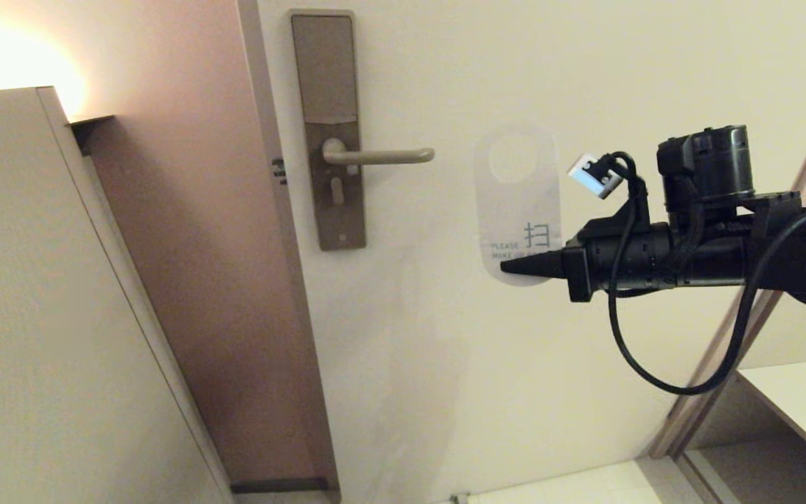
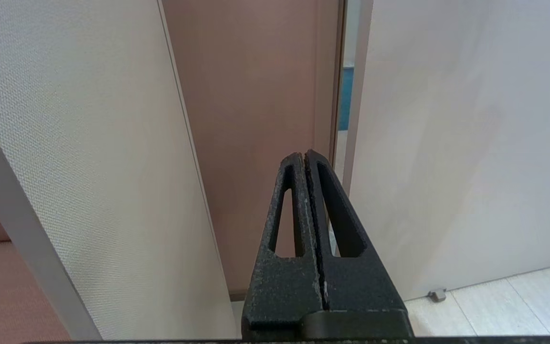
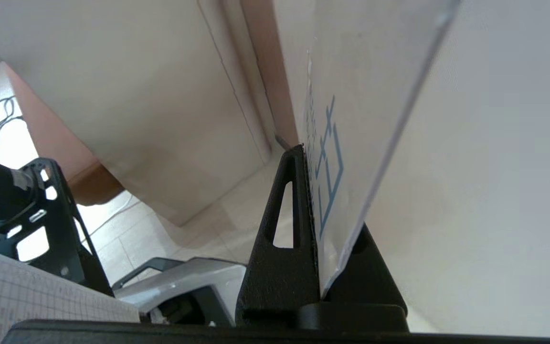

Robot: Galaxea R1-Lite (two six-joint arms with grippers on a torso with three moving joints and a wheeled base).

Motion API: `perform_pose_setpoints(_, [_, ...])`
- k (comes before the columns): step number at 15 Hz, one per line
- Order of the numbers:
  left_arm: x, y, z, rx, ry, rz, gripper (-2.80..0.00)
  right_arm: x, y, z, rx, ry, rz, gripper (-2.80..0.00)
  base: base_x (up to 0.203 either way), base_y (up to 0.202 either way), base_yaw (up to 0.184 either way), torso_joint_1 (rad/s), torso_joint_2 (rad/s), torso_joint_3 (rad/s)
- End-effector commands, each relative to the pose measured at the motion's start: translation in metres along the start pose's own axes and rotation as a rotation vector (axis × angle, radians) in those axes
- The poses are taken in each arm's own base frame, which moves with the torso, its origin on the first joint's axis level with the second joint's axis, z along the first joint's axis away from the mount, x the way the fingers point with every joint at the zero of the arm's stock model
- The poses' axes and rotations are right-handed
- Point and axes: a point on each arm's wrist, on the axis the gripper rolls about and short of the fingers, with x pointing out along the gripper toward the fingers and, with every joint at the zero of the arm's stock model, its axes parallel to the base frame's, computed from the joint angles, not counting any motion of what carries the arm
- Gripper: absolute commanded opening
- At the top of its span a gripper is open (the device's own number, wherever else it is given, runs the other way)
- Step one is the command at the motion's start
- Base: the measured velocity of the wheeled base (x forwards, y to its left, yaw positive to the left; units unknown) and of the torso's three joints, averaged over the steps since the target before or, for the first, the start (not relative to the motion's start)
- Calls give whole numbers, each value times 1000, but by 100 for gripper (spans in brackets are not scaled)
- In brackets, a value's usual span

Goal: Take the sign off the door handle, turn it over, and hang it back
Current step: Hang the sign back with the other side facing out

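Note:
The sign (image 1: 517,203) is off the door handle (image 1: 382,156) and hangs upright in the air to its right, white "PLEASE MAKE UP ROOM" side facing me, oval hole on top. My right gripper (image 1: 508,267) is shut on the sign's lower end, coming in from the right. In the right wrist view the sign (image 3: 351,119) stands clamped between the two black fingers (image 3: 284,224). The handle is bare, on its tall backplate (image 1: 326,126). My left gripper (image 2: 303,155) is shut and empty, low by the door, out of the head view.
The cream door (image 1: 585,70) fills the background, with its frame edge (image 1: 263,175) left of the backplate. A beige cabinet (image 1: 39,315) stands at the left. A shelf (image 1: 802,399) and frame are at the lower right. A door stop (image 2: 437,295) sits on the tiled floor.

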Motion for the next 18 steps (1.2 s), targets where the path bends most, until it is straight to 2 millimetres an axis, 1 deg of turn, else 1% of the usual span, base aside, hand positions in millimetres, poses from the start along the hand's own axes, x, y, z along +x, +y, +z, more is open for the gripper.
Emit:
perform_pose_setpoints(1, [0,0,0,1,0,0,-280,6,4,4,-13,-4,20,-280,0,0,0,0,0,0])
perform_pose_setpoints(4, [0,0,0,0,0,0,-280,14,3,8,-24,-8,6,-280,0,0,0,0,0,0])
perform_pose_setpoints(7, [0,0,0,0,0,0,-280,26,-2,19,-12,-29,-33,-280,0,0,0,0,0,0])
perform_pose_setpoints(11, [0,0,0,0,0,0,-280,40,-8,26,-13,-42,-58,-280,0,0,0,0,0,0])
perform_pose_setpoints(15, [0,0,0,0,0,0,-280,51,-13,28,-15,-45,-64,-280,0,0,0,0,0,0])
perform_pose_setpoints(18, [0,0,0,0,0,0,-280,55,-17,28,-14,-44,-96,-280,0,0,0,0,0,0])
